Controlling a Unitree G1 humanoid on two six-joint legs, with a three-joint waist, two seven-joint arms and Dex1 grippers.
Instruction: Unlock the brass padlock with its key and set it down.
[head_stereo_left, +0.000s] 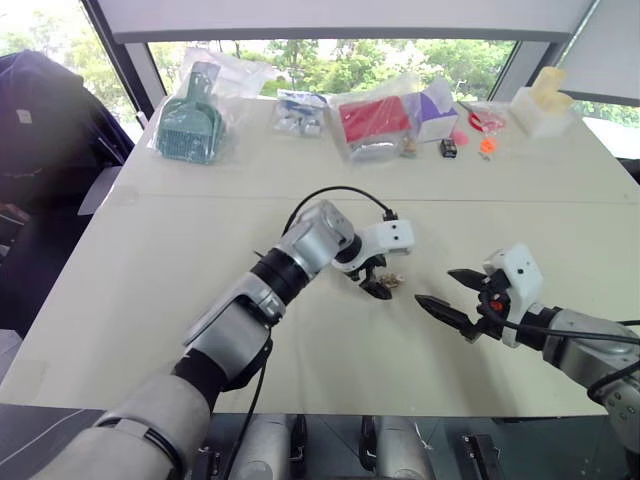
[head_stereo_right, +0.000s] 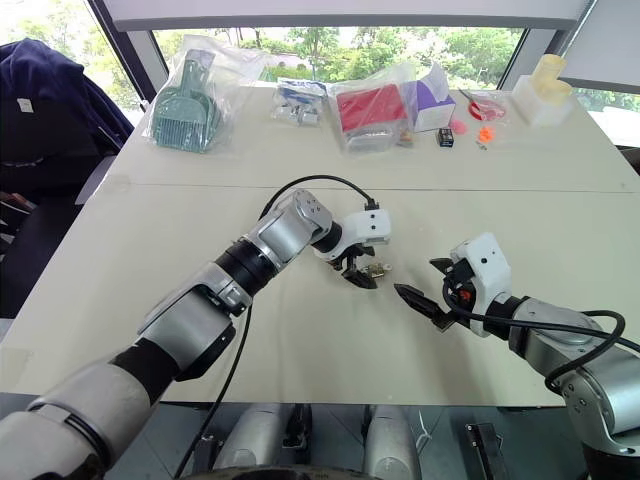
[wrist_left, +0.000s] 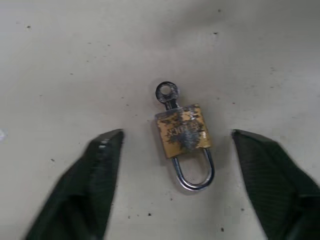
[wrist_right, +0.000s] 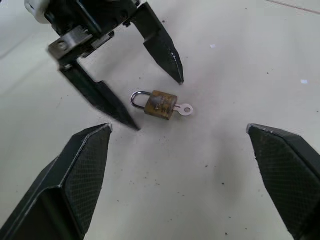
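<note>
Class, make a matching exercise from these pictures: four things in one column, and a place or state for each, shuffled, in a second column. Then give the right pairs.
1. padlock
2. key
3. left gripper
4. right gripper

a. open, hanging above the table, apart from the lock
b. stuck in the lock's body
c. lying flat on the table
d. fingers on either side of the lock, not touching it

Pairs: 1-c, 2-b, 3-d, 4-a
</note>
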